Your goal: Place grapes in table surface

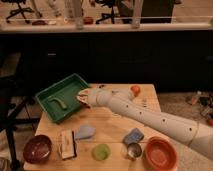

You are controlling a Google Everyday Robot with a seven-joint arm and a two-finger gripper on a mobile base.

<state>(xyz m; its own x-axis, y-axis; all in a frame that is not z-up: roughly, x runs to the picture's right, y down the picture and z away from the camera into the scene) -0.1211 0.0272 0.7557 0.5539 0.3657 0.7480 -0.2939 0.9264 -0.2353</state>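
The tool (83,98) hangs over the right edge of the green tray (50,94) with its fingers shut tight — whether it holds the grapes cannot be told, as none show. A green curved vegetable (59,104) lies in the tray just left of the tool — the counter (112,127) spreads below and to the right, with an orange-red fruit (135,90) well off to the right.

Green tray (47,96), pale wooden table surface (112,127), white arm with its claw (83,98) over the tray's edge.

hand (83,98) over tray (50,95) edge | tray left (vegetable (59,103) inside)
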